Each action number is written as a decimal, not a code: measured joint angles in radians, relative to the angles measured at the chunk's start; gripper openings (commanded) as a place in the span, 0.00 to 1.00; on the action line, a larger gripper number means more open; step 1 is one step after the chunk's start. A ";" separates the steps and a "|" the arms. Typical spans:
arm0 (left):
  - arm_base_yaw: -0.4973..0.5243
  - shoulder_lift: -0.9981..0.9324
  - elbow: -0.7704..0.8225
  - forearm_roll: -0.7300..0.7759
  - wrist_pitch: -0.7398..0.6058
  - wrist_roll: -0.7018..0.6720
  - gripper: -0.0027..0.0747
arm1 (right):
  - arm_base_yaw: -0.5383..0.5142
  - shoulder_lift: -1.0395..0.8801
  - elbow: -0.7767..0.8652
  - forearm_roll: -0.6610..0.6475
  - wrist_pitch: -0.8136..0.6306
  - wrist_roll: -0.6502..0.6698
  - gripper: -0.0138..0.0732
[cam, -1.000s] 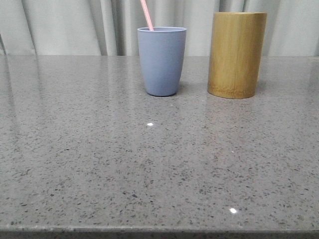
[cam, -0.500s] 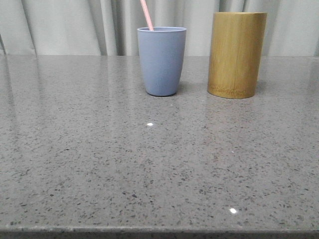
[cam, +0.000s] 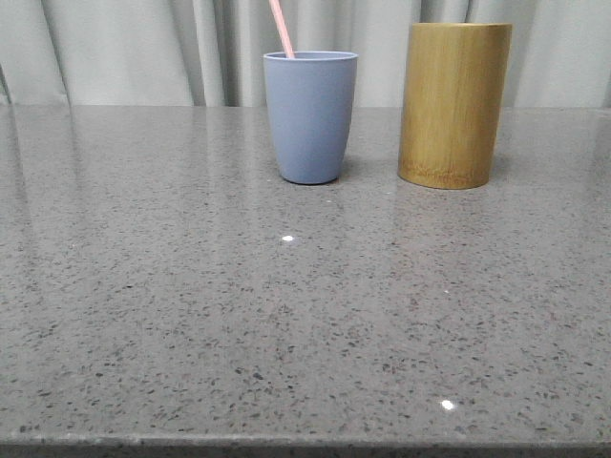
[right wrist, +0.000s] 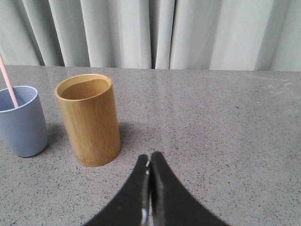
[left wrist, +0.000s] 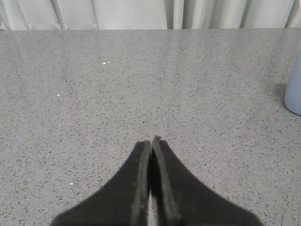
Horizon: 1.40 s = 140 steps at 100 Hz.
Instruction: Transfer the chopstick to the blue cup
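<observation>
Now chopstick (cam: 282,29) leans in blue cup (cam: 309,116); both claws (left wrist: 151,141) (right wrist: 149,157) seemingly pressed closed, empty.

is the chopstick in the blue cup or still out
In. The chopstick rises, leaning, from inside the blue cup; its lower end is hidden by the wall.

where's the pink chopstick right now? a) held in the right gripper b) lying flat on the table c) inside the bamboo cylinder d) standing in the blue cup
d: the chopstick rises at a tilt out of the blue cup, while the bamboo cylinder stands beside it and the right gripper is shut on nothing.
</observation>
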 measured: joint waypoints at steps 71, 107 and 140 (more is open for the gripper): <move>0.004 -0.068 0.056 0.003 -0.018 0.000 0.01 | 0.000 0.000 0.000 0.000 0.000 0.002 0.05; 0.004 -0.200 0.301 0.030 -0.289 0.000 0.01 | 0.000 0.000 0.000 0.000 0.002 0.002 0.05; 0.004 -0.360 0.509 0.044 -0.361 0.000 0.01 | 0.000 0.000 0.000 0.000 0.002 0.002 0.05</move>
